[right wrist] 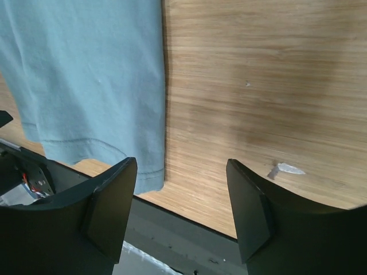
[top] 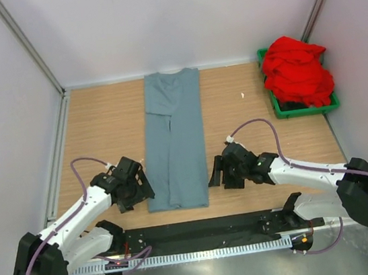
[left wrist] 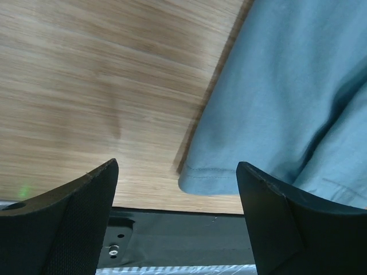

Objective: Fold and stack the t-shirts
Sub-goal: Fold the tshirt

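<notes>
The grey-blue t-shirt [top: 174,139] lies on the wooden table folded into a long narrow strip, collar at the far end, hem at the near edge. The red t-shirt [top: 295,70] is bunched up in a green bin at the far right. My left gripper [top: 138,187] is open and empty just left of the strip's near left corner [left wrist: 200,180]. My right gripper [top: 217,170] is open and empty just right of the strip's near right corner [right wrist: 150,172]. The blue cloth fills the right of the left wrist view [left wrist: 298,97] and the left of the right wrist view [right wrist: 92,74].
The green bin [top: 302,108] stands at the far right corner. A black strip [top: 203,230] runs along the table's near edge. White walls and metal rails enclose the table. A small white scrap [top: 241,94] lies on the wood.
</notes>
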Available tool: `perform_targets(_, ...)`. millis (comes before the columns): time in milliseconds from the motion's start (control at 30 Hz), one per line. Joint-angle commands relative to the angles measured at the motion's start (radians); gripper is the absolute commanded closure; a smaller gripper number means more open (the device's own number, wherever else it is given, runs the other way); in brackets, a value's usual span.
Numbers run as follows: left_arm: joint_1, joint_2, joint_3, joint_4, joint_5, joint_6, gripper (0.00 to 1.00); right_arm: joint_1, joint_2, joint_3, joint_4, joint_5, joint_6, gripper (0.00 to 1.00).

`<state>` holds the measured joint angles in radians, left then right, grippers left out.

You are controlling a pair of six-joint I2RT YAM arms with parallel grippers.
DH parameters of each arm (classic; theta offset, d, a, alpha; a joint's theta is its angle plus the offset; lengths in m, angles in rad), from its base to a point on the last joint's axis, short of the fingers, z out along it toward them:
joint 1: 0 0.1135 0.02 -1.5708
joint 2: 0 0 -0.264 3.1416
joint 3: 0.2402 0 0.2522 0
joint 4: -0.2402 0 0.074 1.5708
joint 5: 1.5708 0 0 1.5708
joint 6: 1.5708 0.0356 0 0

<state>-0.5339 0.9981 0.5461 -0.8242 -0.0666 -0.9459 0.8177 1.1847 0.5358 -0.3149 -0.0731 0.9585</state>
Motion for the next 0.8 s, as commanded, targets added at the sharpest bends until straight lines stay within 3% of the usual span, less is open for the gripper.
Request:
perform_targets(0,-0.027,-0.032,0.0,0.08,-0.016,-0.082,0.16,0.046,-0.016,-0.008,0.088,0.068,0.089,0.32)
perform_targets(200,-0.034,-0.041,-0.072,0.115,-0.004,-0.116,0.19,0.155,0.065,-0.02,0.163,0.108,0.154,0.36)
perform_targets(367,-0.034,-0.098,-0.129,0.125,0.01,-0.128,0.26,0.215,0.124,-0.025,0.183,0.139,0.181,0.49)
perform_targets(767,-0.067,-0.13,-0.176,0.134,0.031,-0.16,0.39,0.259,0.11,-0.072,0.201,0.165,0.226,0.67)
